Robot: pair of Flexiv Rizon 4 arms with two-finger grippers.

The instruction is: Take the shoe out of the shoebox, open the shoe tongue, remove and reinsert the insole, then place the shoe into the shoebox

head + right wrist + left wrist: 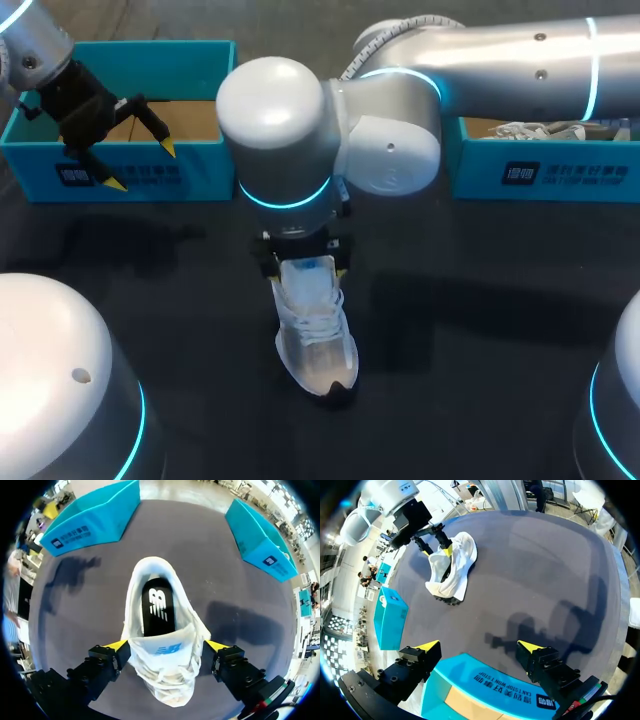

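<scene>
Standing on its sole near the middle of the dark table, the white shoe points its toe toward the near edge and its heel toward the far side. Its laces lie loose over the front. The tongue, with a blue mark, stands up behind them, and the black insole lies flat inside the open collar (its white logo shows plainly from the right wrist). Over the shoe's far half hangs the right gripper, whose arm comes in from the far right and reaches to the middle. Its fingers stand wide, one yellow tip against each side of the shoe at the level of the tongue, so it is clamped on the shoe from both sides. Farther back, at the far left, the teal left shoebox sits open with a brown floor. The left gripper hangs just above that box's near wall, fingers spread apart and holding nothing, well apart from the shoe. At the far right a second teal box, the right shoebox, sits under the right arm, well apart from the first. A white item with laces lies in it, too little of it in view to tell more.
</scene>
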